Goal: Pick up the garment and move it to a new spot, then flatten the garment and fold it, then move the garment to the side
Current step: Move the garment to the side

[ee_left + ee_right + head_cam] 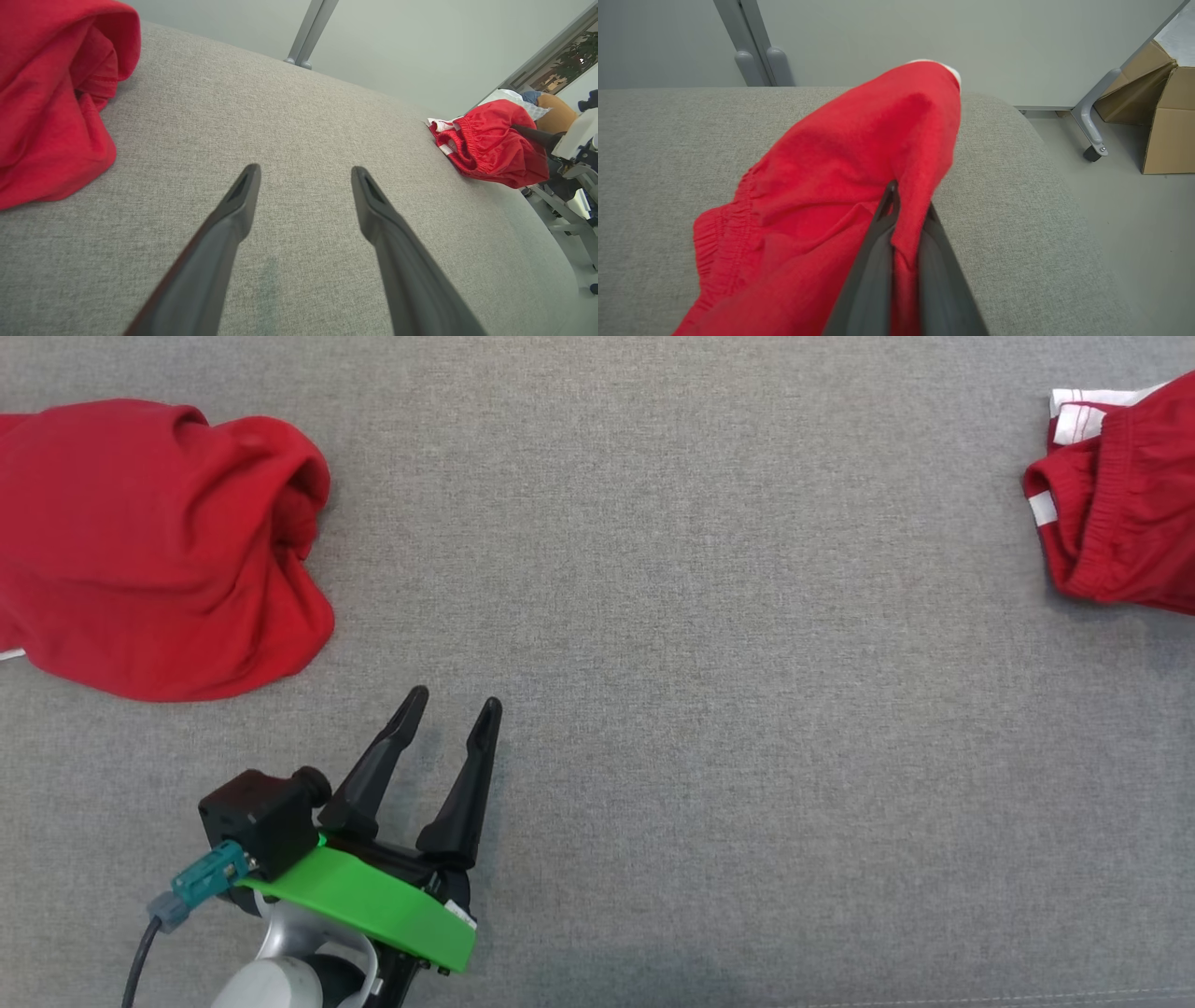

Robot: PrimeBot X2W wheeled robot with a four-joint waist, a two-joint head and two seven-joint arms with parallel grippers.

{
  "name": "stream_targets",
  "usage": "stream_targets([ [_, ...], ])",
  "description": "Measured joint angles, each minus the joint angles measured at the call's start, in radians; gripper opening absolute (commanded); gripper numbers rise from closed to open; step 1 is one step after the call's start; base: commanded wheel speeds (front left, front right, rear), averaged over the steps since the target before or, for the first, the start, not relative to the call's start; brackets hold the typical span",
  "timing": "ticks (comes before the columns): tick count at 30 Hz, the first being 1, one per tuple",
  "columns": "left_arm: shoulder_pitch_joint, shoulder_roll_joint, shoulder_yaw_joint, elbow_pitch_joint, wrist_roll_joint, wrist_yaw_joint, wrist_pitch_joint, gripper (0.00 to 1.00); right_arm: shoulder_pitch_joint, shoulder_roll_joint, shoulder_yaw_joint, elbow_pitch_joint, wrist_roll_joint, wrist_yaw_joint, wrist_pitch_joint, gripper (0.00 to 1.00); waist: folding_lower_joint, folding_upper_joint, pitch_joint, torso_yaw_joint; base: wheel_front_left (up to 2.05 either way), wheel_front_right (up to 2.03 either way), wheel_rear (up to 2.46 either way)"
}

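Note:
The garment [1130, 495] is a pair of red shorts with an elastic waistband and white stripes, bunched at the right edge of the grey padded table [700, 663]. In the right wrist view my right gripper [909, 205] is shut on a fold of the garment [859, 154], which drapes over both fingers and lifts into a peak. The left wrist view shows the garment [490, 144] at the far right with a dark finger [537, 135] reaching into it. My left gripper [455, 702] hovers open and empty over bare table at the lower left, its fingers [243, 196] wide apart.
A second crumpled red garment [140, 541] lies at the table's left, just up and left of my left gripper. The table's rounded right edge [1045, 186] drops to the floor, where a cardboard box [1167, 116] and a castered metal leg [1092, 126] stand.

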Motion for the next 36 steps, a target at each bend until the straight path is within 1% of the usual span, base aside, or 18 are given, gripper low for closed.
stream_targets([
  [3,-0.001,0.000,-0.011,-0.007,0.000,0.000,0.010,1.00,-0.008,-0.015,0.005,0.015,-0.017,-0.010,0.000,0.00,0.0000,0.0000,0.002,0.006,0.00,0.00,0.00],
  [7,-0.013,0.000,-0.013,-0.016,0.009,0.000,0.027,1.00,-0.034,-0.039,0.019,0.042,-0.067,-0.046,0.000,0.00,0.0000,0.0000,0.008,0.018,0.00,0.00,0.00],
  [11,-0.023,-0.001,-0.013,-0.021,0.011,0.008,0.036,1.00,-0.037,-0.052,0.035,0.080,-0.097,-0.072,-0.002,0.00,0.0000,0.0000,0.016,0.033,0.00,0.00,0.00],
  [12,-0.023,-0.001,-0.013,-0.022,0.011,0.008,0.037,1.00,-0.037,-0.060,0.045,0.090,-0.118,-0.074,-0.003,0.08,0.0000,0.0000,0.018,0.037,0.00,0.00,0.00],
  [13,-0.023,-0.001,-0.012,-0.023,0.012,0.008,0.037,1.00,-0.037,-0.069,0.060,0.098,-0.147,-0.081,-0.003,0.13,0.0000,0.0000,0.021,0.041,0.00,0.00,0.00],
  [16,-0.023,-0.001,-0.007,-0.028,0.016,0.008,0.041,1.00,-0.037,-0.081,0.067,0.125,-0.162,-0.091,-0.003,0.51,0.0000,0.0000,0.030,0.051,0.00,0.00,0.00],
  [17,-0.023,-0.001,-0.004,-0.028,0.016,0.008,0.041,1.00,-0.037,-0.079,0.069,0.132,-0.171,-0.096,-0.004,0.93,0.0000,0.0000,0.032,0.053,0.00,0.00,0.00],
  [18,-0.023,-0.001,-0.002,-0.028,0.016,0.008,0.041,1.00,-0.037,-0.074,0.070,0.135,-0.178,-0.098,-0.011,1.00,0.0000,0.0000,0.035,0.055,0.00,0.00,0.00],
  [26,-0.023,-0.004,0.021,-0.033,0.021,0.009,0.044,1.00,-0.037,-0.024,0.079,0.176,-0.184,-0.098,-0.003,1.00,0.0000,0.0000,0.040,0.044,0.00,0.00,0.00],
  [32,-0.023,-0.011,0.020,-0.037,0.021,0.012,0.044,1.00,-0.036,-0.027,0.087,0.218,-0.193,-0.105,0.013,1.00,0.0000,0.0000,0.039,0.021,0.00,0.00,0.00],
  [36,-0.023,-0.017,0.022,-0.029,0.020,0.012,0.042,1.00,-0.036,-0.019,0.081,0.218,-0.199,-0.106,0.013,1.00,0.0000,0.0000,0.033,0.006,0.00,0.00,0.00],
])
